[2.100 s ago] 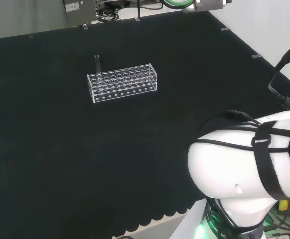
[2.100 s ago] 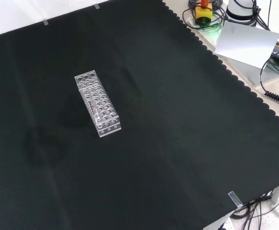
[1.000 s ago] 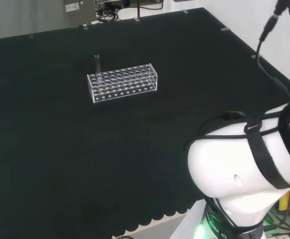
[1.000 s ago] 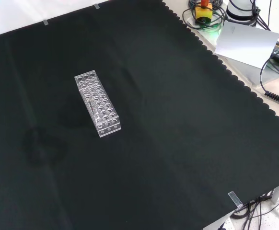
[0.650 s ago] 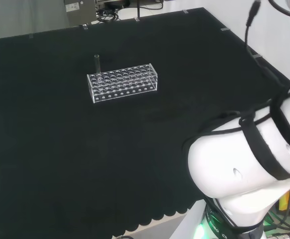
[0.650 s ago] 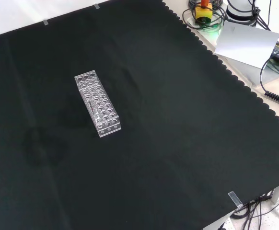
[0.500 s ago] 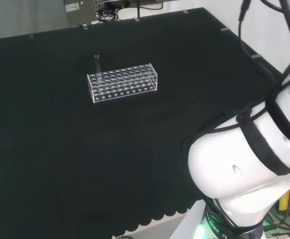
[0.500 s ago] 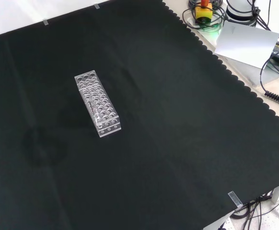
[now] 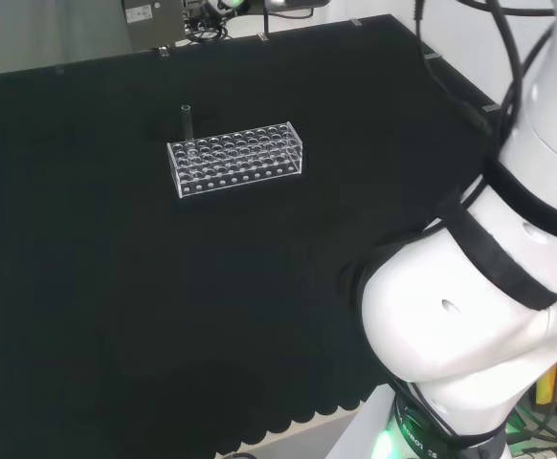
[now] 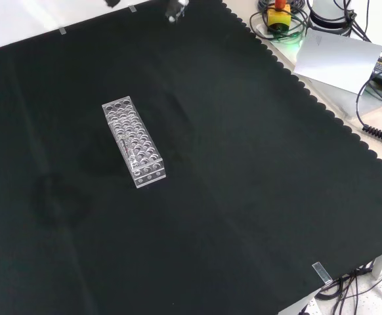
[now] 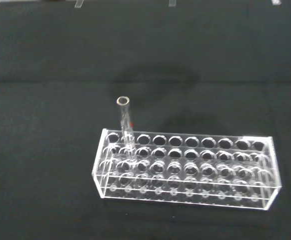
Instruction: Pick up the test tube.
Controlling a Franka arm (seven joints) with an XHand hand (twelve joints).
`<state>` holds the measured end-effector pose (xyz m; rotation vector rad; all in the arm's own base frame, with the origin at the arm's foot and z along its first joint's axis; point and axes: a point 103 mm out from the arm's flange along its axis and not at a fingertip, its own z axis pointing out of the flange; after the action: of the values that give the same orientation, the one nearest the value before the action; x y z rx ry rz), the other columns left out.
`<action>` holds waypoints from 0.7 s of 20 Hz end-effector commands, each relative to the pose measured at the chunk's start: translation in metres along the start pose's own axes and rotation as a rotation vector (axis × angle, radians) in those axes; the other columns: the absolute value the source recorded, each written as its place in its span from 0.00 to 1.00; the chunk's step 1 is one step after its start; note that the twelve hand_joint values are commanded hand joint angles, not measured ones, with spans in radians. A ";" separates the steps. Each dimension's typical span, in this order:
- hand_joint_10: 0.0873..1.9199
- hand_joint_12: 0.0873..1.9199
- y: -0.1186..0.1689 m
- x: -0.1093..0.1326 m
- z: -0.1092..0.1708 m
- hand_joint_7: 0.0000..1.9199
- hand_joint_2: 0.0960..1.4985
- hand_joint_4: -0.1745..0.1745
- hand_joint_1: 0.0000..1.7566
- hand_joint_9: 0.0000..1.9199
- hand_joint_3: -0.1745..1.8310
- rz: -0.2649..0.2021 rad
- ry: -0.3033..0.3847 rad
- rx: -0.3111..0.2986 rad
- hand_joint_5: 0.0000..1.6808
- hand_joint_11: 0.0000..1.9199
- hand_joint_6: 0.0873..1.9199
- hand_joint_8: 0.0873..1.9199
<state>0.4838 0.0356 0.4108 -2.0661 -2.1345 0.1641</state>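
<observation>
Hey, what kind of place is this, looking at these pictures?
Probably a robotics lab set up for chemistry handling: a clear test tube rack with one test tube upright in it on black cloth, the white robot arm, and cables beside the bench.

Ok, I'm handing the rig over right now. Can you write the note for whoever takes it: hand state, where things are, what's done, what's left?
Hand: empty, up above the table; can't tell from these pictures whether it's open or closed.
Things: a clear rack sits on the black cloth. One test tube stands upright in a hole near one end of the rack, poking above its top.
Done: nothing yet; the tube is untouched.
Left: bring the hand to the tube, close on it, and lift it out of the rack.
</observation>
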 end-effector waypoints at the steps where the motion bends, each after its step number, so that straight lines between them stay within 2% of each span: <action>1: 0.48 0.85 0.040 0.031 0.024 0.06 0.52 0.20 0.38 0.01 0.26 -0.074 0.015 0.035 0.14 0.01 0.00 0.42; 6: 0.49 0.84 0.062 0.044 0.039 0.09 0.51 0.19 0.40 0.04 0.27 -0.104 -0.024 0.067 0.16 0.04 0.00 0.43; 14: 0.47 0.83 0.094 0.053 0.058 0.18 0.50 0.15 0.42 0.11 0.28 -0.101 -0.045 0.109 0.23 0.06 0.00 0.43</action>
<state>0.5326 0.0685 0.3701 -1.9662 -2.1789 0.2372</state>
